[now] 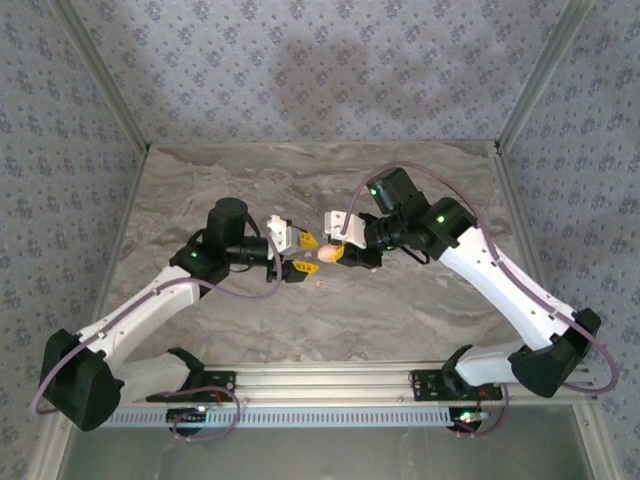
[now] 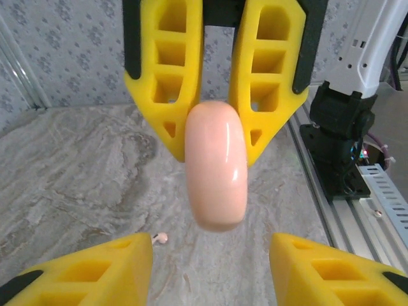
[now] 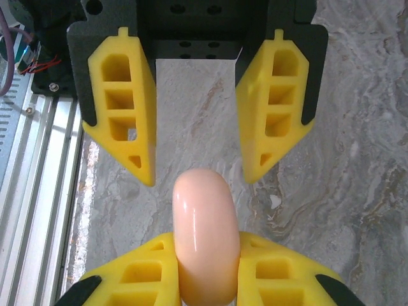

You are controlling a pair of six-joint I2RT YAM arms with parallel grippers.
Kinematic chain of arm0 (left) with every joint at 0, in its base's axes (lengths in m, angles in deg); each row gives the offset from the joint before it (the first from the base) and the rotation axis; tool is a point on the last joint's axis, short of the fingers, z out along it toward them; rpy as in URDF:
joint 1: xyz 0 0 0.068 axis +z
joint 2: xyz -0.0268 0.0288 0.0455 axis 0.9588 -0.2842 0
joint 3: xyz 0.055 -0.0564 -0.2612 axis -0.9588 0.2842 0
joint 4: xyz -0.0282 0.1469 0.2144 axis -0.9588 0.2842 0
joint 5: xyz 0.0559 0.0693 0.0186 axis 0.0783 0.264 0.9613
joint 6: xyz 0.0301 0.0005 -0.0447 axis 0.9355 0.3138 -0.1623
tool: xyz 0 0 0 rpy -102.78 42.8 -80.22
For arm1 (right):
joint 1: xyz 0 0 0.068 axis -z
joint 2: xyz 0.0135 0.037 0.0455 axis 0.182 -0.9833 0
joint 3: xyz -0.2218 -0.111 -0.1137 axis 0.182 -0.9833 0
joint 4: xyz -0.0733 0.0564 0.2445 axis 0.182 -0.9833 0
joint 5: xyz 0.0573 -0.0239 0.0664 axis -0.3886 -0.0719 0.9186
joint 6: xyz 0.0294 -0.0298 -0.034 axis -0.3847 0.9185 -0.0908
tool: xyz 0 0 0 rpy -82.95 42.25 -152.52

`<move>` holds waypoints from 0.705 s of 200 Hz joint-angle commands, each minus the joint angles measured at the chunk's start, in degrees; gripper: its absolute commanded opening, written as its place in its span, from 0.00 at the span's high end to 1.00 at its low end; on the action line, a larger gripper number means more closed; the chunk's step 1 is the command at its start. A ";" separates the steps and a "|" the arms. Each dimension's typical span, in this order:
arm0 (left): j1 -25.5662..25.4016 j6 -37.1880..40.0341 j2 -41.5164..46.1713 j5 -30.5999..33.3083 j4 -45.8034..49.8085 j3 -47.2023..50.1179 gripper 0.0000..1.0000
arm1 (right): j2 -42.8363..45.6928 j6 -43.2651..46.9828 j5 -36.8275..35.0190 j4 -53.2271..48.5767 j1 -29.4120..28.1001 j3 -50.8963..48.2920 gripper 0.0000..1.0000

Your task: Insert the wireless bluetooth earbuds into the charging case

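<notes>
A gray marbled table (image 1: pixel 400 320) is lying under everything, its veins running sideways. Walls (image 1: pixel 300 60) papered in a small flower pattern are standing around three sides, and a slotted metal rail (image 1: pixel 330 385) is running along its near edge.

Case (image 2: pixel 217 166) blocking right end effector, table (image 1: pixel 250 180) free
</notes>
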 commanded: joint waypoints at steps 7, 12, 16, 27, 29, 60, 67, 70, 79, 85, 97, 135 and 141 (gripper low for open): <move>-0.93 1.40 -0.85 -2.94 1.80 -2.86 0.51 | -0.63 0.79 0.99 0.67 -0.82 1.24 0.81; -0.90 1.23 -0.86 -3.07 1.72 -2.86 0.51 | -0.78 0.78 1.12 0.92 -0.95 1.22 0.81; -1.01 1.05 -0.94 -3.22 1.60 -2.86 0.52 | -0.92 0.66 1.23 1.01 -0.97 1.22 0.81; -1.10 0.54 -1.01 -3.60 1.17 -2.74 0.53 | -1.16 0.55 1.31 1.29 -1.18 1.14 0.81; -1.08 0.44 -1.00 -3.62 1.08 -2.81 0.53 | -1.19 0.53 1.38 1.43 -1.21 1.13 0.81; -1.17 -0.85 -1.04 -3.80 -0.46 -2.33 0.58 | -1.90 0.36 1.71 1.56 -1.72 1.31 0.81; -1.21 -1.10 -1.06 -3.88 -0.78 -2.25 0.60 | -1.99 0.28 1.76 1.56 -1.74 1.31 0.81; -1.23 -1.19 -1.06 -3.91 -0.84 -2.24 0.62 | -2.05 0.30 1.74 1.56 -1.80 1.31 0.81; -1.28 -1.40 -1.12 -4.05 -1.03 -2.24 0.65 | -2.08 0.26 1.79 1.61 -1.89 1.31 0.81; -1.26 -1.38 -1.11 -4.11 -1.06 -2.32 0.68 | -2.17 0.26 1.83 1.65 -1.92 1.31 0.81; -1.29 -1.38 -1.16 -4.16 -1.00 -2.33 0.74 | -2.20 0.26 1.83 1.63 -2.00 1.31 0.81; -1.28 -1.03 -1.34 -4.00 -0.45 -2.33 0.85 | -1.93 0.10 1.48 1.09 -2.01 1.07 0.77; -1.29 -0.87 -1.35 -3.98 -0.27 -2.37 0.86 | -1.69 0.08 1.42 1.04 -1.94 0.84 0.74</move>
